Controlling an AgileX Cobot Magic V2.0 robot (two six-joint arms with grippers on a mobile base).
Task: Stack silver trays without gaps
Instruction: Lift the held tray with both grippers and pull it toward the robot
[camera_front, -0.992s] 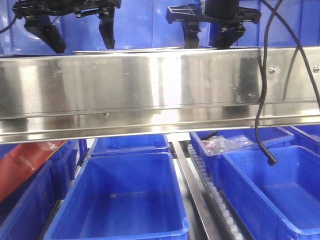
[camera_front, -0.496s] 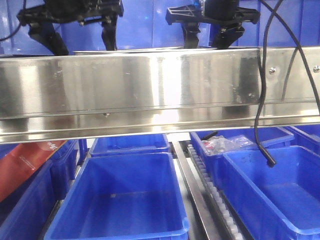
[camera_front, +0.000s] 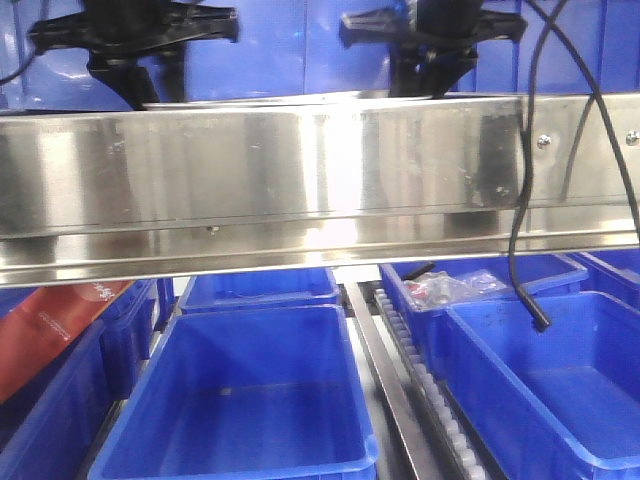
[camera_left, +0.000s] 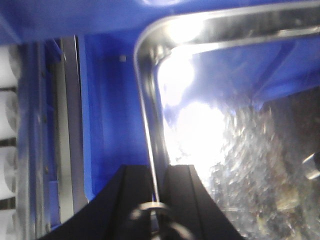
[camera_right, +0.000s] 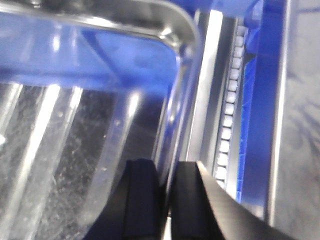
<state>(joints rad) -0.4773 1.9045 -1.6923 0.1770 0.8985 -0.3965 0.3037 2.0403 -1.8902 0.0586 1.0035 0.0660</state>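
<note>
Pinching narrow, the left gripper (camera_left: 158, 172) clamps the side rim of the silver tray (camera_left: 148, 100), whose floor spreads toward 2 o'clock. The right gripper (camera_right: 165, 170) is likewise nearly closed on the opposite rim, with the tray at 10 o'clock and a roller track (camera_right: 231, 95) at 1 o'clock. This looks like a two-handed carry. The next move calls for lifting it level. No second tray shows above the steel beam (camera_front: 320, 180).

Tray (camera_front: 262, 99) behind beam (camera_front: 300, 180), bins (camera_front: 235, 462) below; left hand (camera_left: 159, 172), right hand (camera_right: 167, 170) on opposite rims.
</note>
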